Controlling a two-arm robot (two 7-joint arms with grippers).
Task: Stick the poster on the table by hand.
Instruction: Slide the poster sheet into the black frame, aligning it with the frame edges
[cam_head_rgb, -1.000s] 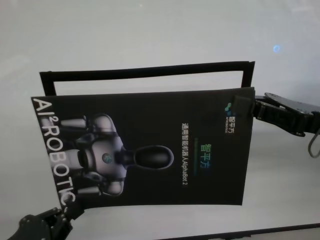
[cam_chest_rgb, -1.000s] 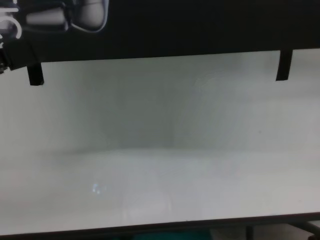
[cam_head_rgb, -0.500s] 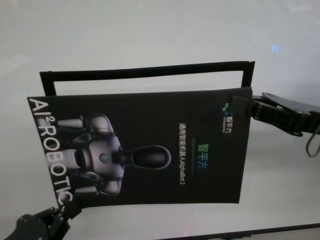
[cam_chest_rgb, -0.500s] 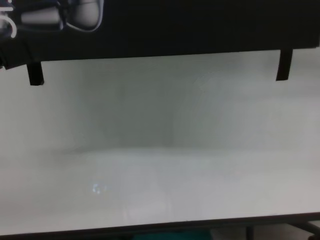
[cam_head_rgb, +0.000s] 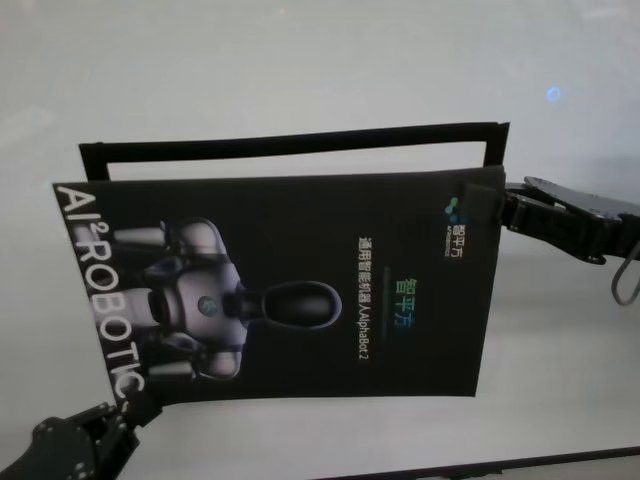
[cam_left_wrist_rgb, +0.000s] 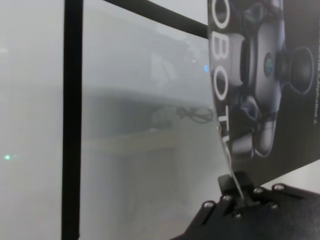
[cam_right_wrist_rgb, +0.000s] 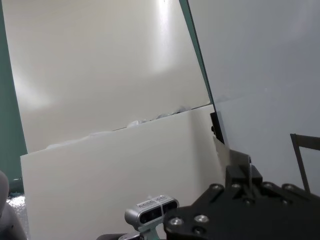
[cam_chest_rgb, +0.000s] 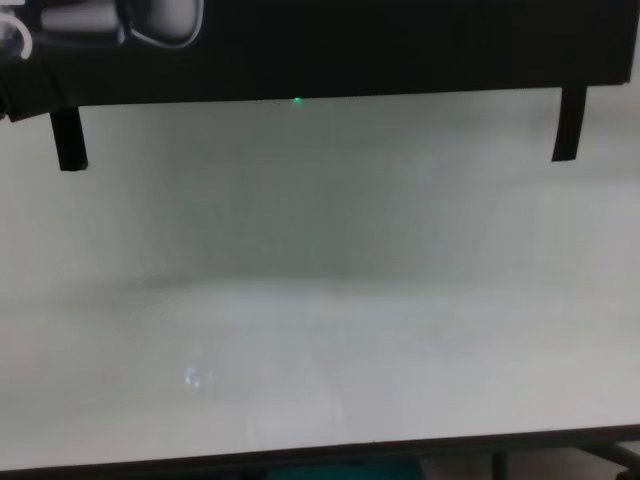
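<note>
Behind poster (cam_right_wrist_rgb: 120, 175), white back, right-wrist only

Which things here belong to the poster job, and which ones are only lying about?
Job:
- poster, held above the table by two corners
- table
- left gripper, shut on the poster's near left corner
- right gripper, shut on its far right corner
- black strip frame on the table, marking where the poster goes

Lying about:
- nothing on the table

The poster (cam_head_rgb: 300, 290) is held over the table (cam_head_rgb: 300, 70), apparently clear of it, between the left gripper (cam_head_rgb: 128, 408) and the right gripper (cam_head_rgb: 490, 205), pinched at opposite corners.
</note>
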